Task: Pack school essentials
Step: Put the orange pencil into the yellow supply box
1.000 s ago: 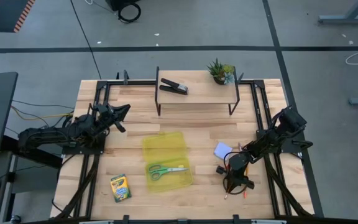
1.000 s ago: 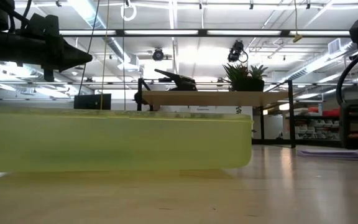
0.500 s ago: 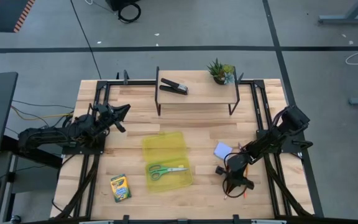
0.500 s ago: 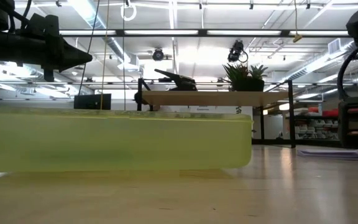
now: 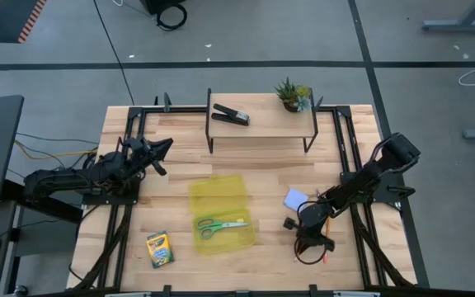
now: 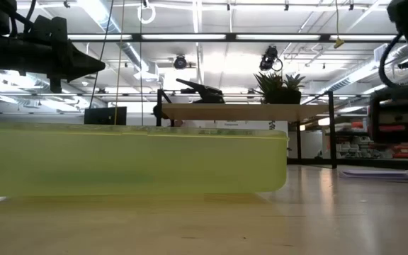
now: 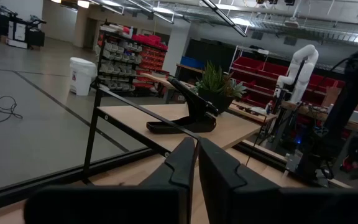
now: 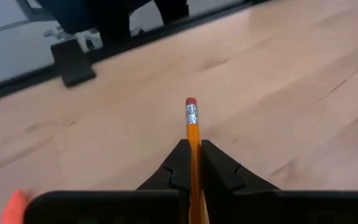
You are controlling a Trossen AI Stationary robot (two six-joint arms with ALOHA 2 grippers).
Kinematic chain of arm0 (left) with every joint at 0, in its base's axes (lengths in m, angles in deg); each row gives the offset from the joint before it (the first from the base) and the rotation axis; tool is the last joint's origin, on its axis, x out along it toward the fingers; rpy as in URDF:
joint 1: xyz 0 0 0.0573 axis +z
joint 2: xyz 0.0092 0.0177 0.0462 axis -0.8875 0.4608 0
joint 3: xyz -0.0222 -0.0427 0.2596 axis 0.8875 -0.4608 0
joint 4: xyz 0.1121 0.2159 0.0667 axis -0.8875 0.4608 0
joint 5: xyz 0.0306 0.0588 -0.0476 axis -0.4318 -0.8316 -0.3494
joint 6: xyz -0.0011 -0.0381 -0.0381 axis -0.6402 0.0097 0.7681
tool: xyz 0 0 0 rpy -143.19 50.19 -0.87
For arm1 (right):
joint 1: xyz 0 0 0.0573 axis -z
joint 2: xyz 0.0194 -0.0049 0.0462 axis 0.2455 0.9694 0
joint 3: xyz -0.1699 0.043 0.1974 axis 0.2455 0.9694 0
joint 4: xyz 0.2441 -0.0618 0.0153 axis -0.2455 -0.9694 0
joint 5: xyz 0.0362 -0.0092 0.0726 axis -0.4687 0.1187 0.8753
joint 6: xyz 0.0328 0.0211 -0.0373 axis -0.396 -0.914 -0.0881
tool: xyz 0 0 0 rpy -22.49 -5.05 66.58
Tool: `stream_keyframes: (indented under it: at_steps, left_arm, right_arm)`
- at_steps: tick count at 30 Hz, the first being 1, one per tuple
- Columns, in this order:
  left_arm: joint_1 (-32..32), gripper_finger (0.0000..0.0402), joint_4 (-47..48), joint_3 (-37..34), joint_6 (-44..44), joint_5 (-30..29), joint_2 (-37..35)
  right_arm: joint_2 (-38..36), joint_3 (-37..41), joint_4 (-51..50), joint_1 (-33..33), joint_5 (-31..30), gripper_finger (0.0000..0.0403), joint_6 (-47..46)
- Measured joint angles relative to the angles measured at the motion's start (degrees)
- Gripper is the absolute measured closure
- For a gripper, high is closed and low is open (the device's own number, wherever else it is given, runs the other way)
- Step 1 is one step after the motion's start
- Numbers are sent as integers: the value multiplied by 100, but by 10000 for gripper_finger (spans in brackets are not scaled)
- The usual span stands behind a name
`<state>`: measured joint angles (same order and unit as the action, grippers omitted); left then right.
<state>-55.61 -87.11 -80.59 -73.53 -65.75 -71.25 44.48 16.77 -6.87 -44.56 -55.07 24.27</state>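
Observation:
A translucent yellow box (image 5: 219,198) lies open mid-table, its wall (image 6: 133,163) filling the low view. Green-handled scissors (image 5: 221,224) lie inside its near half. The green-yellow crayon box (image 5: 160,249) lies flat near the table's near-left part. The pale-blue note pad (image 5: 294,199) lies right of the box. My right gripper (image 5: 304,249) is over the near-right table, shut on an orange pencil (image 8: 192,124). A small red thing (image 8: 14,208) lies on the wood close by. My left gripper (image 5: 162,152) waits shut above the left side (image 7: 197,152). My right gripper pinches the orange pencil's shaft (image 8: 193,139) between its two fingers (image 8: 178,160). The pencil runs along the fingers, and its red eraser end (image 8: 191,102) sticks out ahead of them. The rest of the shaft is visible between the fingers.
A raised wooden shelf (image 5: 262,124) on black legs stands at the far edge, carrying a black stapler (image 5: 231,115) and a small potted plant (image 5: 293,95). Black frame rails run along both table sides. Bare wood shows between the box and the crayon box.
The right arm's upper joint has swung toward the table's right edge and risen, while its gripper has stayed shut on the pencil over the near-right table.

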Motion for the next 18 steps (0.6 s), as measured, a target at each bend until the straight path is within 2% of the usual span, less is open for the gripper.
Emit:
stream_keyframes:
  at_steps: [10, 18]
  left_arm:
    - [0, 363, 0, 0, -1, -1, 0]
    - [1, 374, 0, 0, 0, 0, 0]
  right_arm:
    - [-108, -681, -583, 110, -142, 377, 45]
    - [-110, -1404, -969, 645, -361, 377, 89]
